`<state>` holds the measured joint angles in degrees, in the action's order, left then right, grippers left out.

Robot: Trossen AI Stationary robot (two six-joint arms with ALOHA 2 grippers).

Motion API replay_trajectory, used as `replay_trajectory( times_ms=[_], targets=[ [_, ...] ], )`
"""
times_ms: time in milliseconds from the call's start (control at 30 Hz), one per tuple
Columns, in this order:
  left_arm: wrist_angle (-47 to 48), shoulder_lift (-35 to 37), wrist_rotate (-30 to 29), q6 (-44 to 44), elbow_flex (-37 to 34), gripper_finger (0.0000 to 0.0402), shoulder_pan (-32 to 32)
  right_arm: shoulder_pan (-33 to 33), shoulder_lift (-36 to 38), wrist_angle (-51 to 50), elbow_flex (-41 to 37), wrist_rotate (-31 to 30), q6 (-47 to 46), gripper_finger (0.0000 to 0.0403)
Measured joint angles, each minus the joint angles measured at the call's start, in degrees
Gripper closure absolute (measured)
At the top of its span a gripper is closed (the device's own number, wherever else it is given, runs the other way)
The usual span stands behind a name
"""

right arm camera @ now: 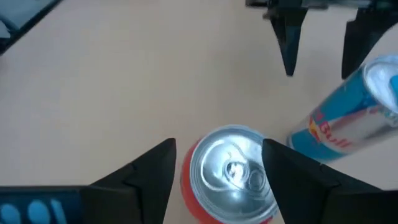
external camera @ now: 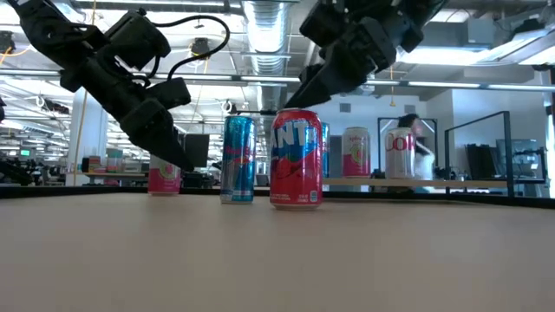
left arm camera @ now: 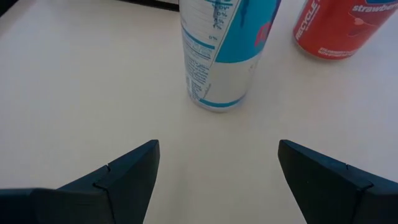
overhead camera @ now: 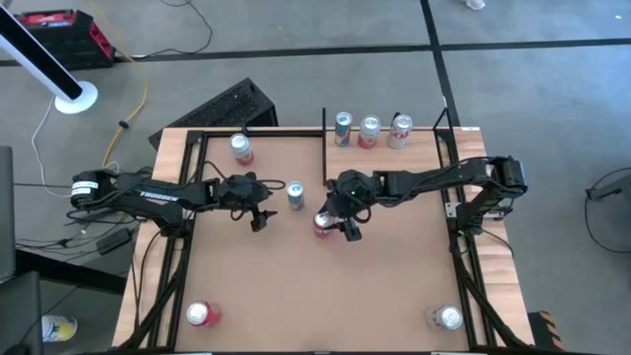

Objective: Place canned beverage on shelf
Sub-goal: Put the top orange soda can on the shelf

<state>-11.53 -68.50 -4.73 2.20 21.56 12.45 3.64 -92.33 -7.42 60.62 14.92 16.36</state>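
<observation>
A red soda can (overhead camera: 323, 225) (external camera: 296, 159) stands upright mid-table. My right gripper (overhead camera: 341, 229) (right arm camera: 219, 167) is open and slants down over it, one finger on each side of the can's silver top (right arm camera: 231, 173); no touch shows. A slim blue can (overhead camera: 295, 194) (left arm camera: 221, 56) stands upright just left of the red one. My left gripper (overhead camera: 260, 219) (left arm camera: 217, 177) is open, low over the table, short of the blue can. The shelf (external camera: 434, 182) at the far right carries three upright cans (overhead camera: 370, 129).
A pink can (overhead camera: 242, 148) stands far left, and one can at each near corner (overhead camera: 202, 314) (overhead camera: 446, 318). Black posts (overhead camera: 323, 148) (overhead camera: 446, 148) edge the shelf. A person moves in the room behind the table (external camera: 421, 147). The near half of the tabletop (overhead camera: 325, 286) is bare but for the corner cans.
</observation>
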Motion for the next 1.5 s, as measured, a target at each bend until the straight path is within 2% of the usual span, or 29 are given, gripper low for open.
replay_trajectory(
  times_ms=[267, 533, 767, 1167, 1500],
  targets=[
    [0.0, 0.0, 0.0, 0.0, 0.0, 0.0087, 0.0, 0.0, 0.7, 0.5, 0.1, 0.0, 0.0, 0.0095],
    [0.0, 0.0, 0.0, 0.0, 0.0, 0.0087, 0.0, 0.0, -3.1, 1.6, 0.2, -1.9, 0.9, 0.0052],
    [0.0, 0.0, 0.0, 0.0, 0.0, 0.0087, 0.0, 0.0, -4.1, 2.0, 0.3, -3.3, 0.4, 0.0051],
    [0.2, 0.0, 0.1, 0.0, 0.0, 0.0087, 0.0, -1.0, 2.3, 0.1, 0.0, -4.2, -0.1, 0.0053],
    [0.2, 0.0, 0.1, 0.0, 0.0, 0.0087, 0.0, -0.9, 0.8, -1.7, 0.0, -6.5, 0.0, 0.0053]
  ],
)
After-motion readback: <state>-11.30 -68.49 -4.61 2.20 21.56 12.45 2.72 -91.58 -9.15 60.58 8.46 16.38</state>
